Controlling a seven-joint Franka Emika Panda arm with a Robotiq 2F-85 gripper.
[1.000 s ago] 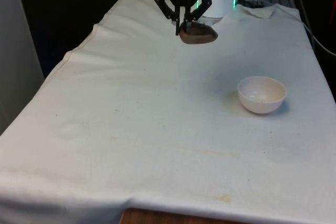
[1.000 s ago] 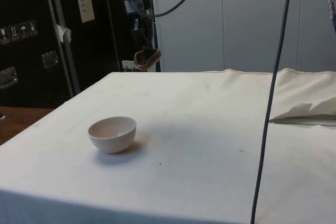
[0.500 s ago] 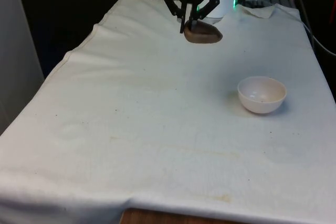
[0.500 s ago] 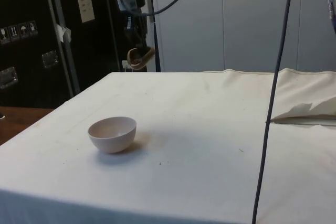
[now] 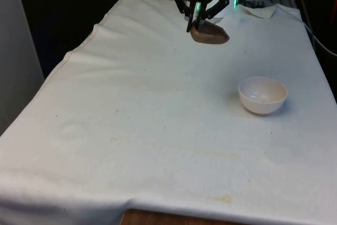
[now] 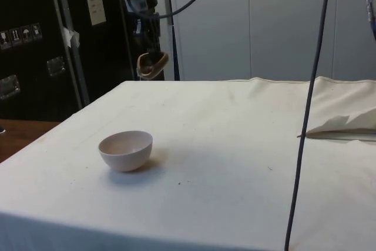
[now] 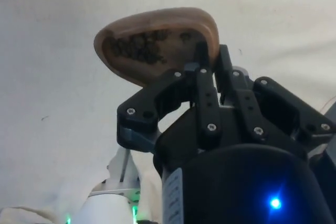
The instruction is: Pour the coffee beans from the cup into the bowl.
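Count: one cup (image 5: pixel 209 33), one bowl (image 5: pixel 262 95), one gripper (image 5: pixel 196 23). The cup is a brown, rounded wooden one, held off the table at the far end, clear of the white cloth (image 5: pixel 131 130). The gripper's fingers are clamped on the cup's rim: in the wrist view one finger (image 7: pixel 202 61) sits inside the rim and the other (image 7: pixel 224 64) outside it. The cup (image 7: pixel 157 43) is tilted there, with a cluster of dark coffee beans (image 7: pixel 137 45) lying in its bottom. In the side view the cup (image 6: pixel 149 65) hangs under the gripper (image 6: pixel 148 54) above the table's far edge, in front of the dark cabinets (image 6: pixel 35 39). The bowl (image 6: pixel 126 150) is pale pink, sits upright on the cloth toward the front view's right, well apart from the cup and nearer the camera than it. A few small dark specks show inside it in the front view; I cannot tell what they are. Nothing stands on the cloth between cup and bowl. A dark cable (image 6: pixel 308 110) hangs across the side view near the camera, and a fold of cloth (image 6: pixel 343 123) lies bunched at that view's right edge. The cloth has a few faint stains.
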